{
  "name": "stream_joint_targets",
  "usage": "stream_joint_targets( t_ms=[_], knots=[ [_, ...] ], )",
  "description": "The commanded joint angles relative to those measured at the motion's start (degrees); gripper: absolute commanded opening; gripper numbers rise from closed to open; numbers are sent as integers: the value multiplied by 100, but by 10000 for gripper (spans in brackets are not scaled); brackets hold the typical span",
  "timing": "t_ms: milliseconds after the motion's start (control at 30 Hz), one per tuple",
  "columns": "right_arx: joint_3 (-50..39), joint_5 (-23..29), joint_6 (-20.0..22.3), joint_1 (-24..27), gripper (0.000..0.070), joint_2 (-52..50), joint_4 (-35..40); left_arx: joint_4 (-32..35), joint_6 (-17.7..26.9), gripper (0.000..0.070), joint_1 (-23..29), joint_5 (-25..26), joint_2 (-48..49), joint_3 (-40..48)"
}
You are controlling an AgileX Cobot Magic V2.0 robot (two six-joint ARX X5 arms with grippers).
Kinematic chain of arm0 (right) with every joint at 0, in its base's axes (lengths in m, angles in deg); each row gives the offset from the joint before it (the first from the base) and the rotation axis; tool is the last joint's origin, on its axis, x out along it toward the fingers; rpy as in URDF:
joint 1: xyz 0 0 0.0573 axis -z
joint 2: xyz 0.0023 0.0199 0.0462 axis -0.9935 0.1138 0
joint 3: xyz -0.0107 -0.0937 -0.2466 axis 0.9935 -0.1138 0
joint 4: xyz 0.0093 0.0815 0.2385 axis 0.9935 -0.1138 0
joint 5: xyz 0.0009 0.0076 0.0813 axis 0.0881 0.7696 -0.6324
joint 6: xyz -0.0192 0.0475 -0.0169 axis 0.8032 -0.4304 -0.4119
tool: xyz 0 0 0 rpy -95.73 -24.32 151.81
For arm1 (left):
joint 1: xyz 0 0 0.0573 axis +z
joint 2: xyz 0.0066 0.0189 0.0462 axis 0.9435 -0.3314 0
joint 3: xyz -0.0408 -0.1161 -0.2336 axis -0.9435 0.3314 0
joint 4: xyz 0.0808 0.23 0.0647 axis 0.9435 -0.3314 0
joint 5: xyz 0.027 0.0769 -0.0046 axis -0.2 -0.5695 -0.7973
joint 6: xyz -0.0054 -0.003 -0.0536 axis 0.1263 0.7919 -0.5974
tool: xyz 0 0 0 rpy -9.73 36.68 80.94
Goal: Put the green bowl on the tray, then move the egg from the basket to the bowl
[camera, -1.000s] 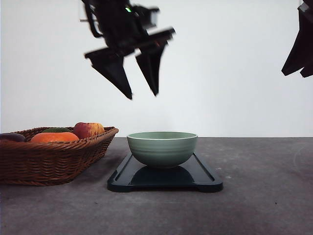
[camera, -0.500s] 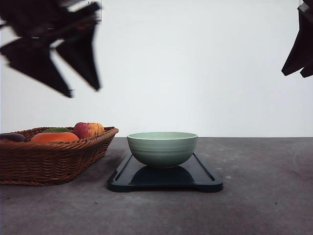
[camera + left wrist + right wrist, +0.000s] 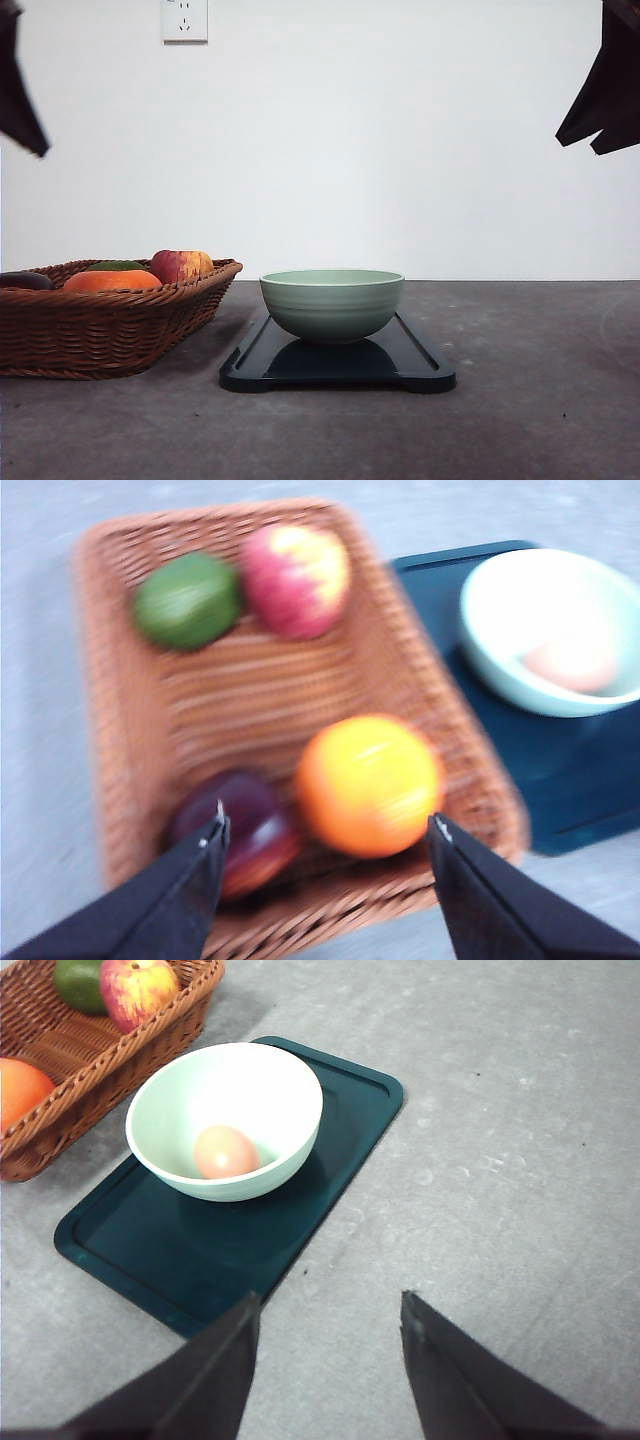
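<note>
Now: smooth tan egg (image 3: 225, 1152) inside ridged sage ceramic green bowl (image 3: 332, 303), on flat dark tray (image 3: 420, 360) beside woven wicker basket (image 3: 100, 325). Left gripper (image 3: 325, 852) spread, empty, above basket; right gripper (image 3: 328, 1332) likewise parted, empty.

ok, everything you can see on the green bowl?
The pale sage-green round ceramic bowl has faint horizontal ridges outside, a lighter rim and a smooth pale inside. It stands upright on the dark blue-black rectangular tray, about midway between its left and right sides. A small tan oval egg rests inside it. No gripper touches it.
</note>
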Motion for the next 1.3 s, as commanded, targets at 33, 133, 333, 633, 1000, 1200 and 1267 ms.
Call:
stream_joint_targets(
  t_ms=[33, 133, 333, 633, 1000, 1200, 1267],
  knots=[
    [13, -28, 59, -30, 278, 35, 57, 40, 87, 391, 159, -2, 104, 73],
    [13, -36, 70, -30, 279, 35, 51, 39, 103, 391, 258, -27, 174, 80],
    [15, -220, 60, -30, 37, 34, 155, -44, 248, 49, 272, 50, 186, 76],
    [15, -387, 4, -30, 15, 17, 234, 14, 251, 4, 272, 67, 193, 63],
    [15, -387, 2, -30, 15, 17, 234, 10, 260, 7, 257, 63, 358, 66],
    [15, -387, 2, -30, 15, 17, 234, 409, 421, 8, 677, 42, 985, 516],
    [15, -387, 2, -30, 15, 17, 235, 756, 366, 8, 946, 42, 1330, 917]
  ],
)
